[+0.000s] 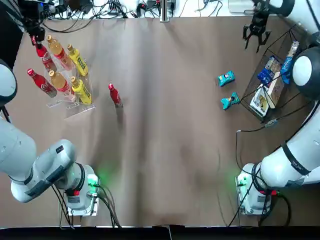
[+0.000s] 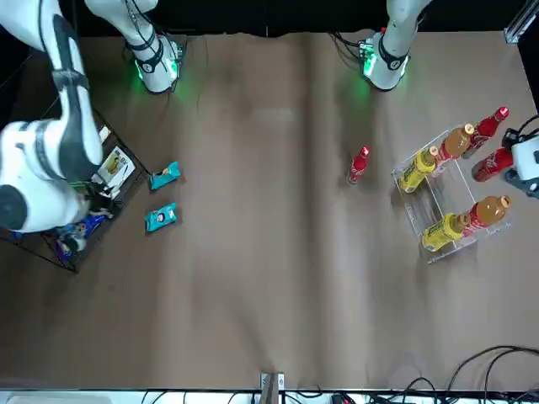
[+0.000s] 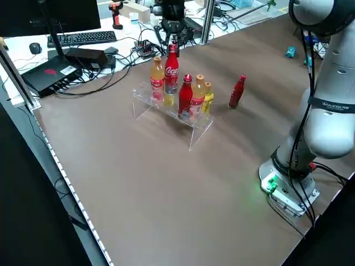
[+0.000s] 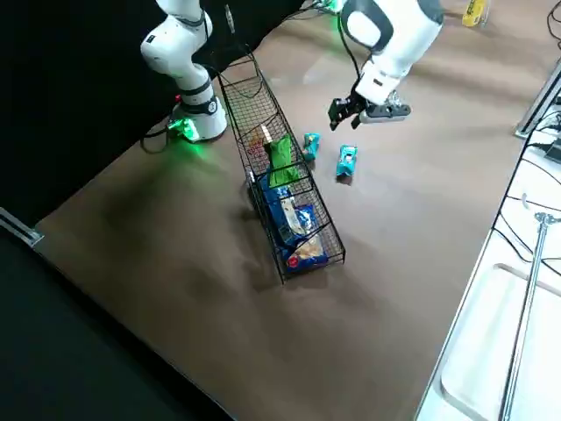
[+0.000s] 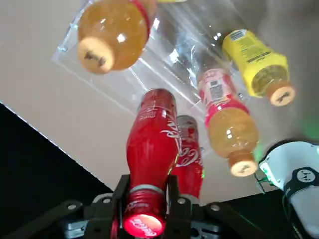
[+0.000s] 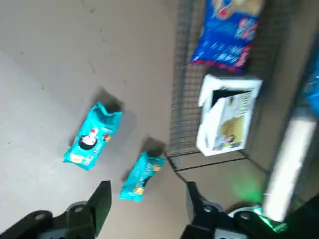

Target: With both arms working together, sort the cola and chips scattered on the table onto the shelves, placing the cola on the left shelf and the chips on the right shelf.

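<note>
Standing cola (image 1: 115, 95) (beside left shelf (image 1: 70, 106))

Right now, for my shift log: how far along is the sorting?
Done: one cola on the clear shelf, green chips in the wire rack. In hand: left gripper clamps a second cola at that shelf; right gripper hovers open. Left: a third cola and two teal packets on the table.

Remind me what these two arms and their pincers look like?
Both arms, left and right, are glossy white-grey with rounded joints, dark bands and black cables at the bases, where green lights glow. The left pincer and right pincer are black, each with two fingers.
</note>
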Robot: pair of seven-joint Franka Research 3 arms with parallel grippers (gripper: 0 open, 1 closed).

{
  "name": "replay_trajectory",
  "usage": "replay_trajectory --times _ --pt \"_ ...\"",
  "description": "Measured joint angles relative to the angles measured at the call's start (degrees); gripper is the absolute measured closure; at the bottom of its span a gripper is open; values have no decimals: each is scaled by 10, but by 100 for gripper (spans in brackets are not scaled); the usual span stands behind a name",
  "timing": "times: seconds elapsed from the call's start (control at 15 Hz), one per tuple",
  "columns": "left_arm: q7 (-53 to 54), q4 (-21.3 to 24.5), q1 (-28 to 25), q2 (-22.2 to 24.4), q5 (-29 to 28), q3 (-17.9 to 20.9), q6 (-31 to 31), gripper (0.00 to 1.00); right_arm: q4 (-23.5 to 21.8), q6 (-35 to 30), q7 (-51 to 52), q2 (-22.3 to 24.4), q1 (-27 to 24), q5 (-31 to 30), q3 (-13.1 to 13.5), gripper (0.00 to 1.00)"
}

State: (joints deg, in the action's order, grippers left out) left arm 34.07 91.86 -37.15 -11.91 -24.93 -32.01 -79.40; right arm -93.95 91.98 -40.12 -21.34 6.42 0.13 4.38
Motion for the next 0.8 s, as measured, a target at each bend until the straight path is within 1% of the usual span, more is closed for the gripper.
replay_trajectory --times 0.2,0.33,0.47,0.6,0.8 --pt "18 17 -52 -1 1 -25 -15 66 -47 61 -52 -1 26 12 0 31" --pt "19 42 -92 -2 1 -56 -31 66 -74 106 -81 -7 42 12 0 31" --pt "19 67 -135 -3 2 -92 -43 66 -96 157 -105 -23 55 13 0 31" --pt "19 81 -167 -2 2 -117 -51 66 -106 189 -137 -49 72 13 -1 32" --pt "20 86 -182 0 3 -127 -53 66 -108 210 -161 -82 95 13 -1 32"
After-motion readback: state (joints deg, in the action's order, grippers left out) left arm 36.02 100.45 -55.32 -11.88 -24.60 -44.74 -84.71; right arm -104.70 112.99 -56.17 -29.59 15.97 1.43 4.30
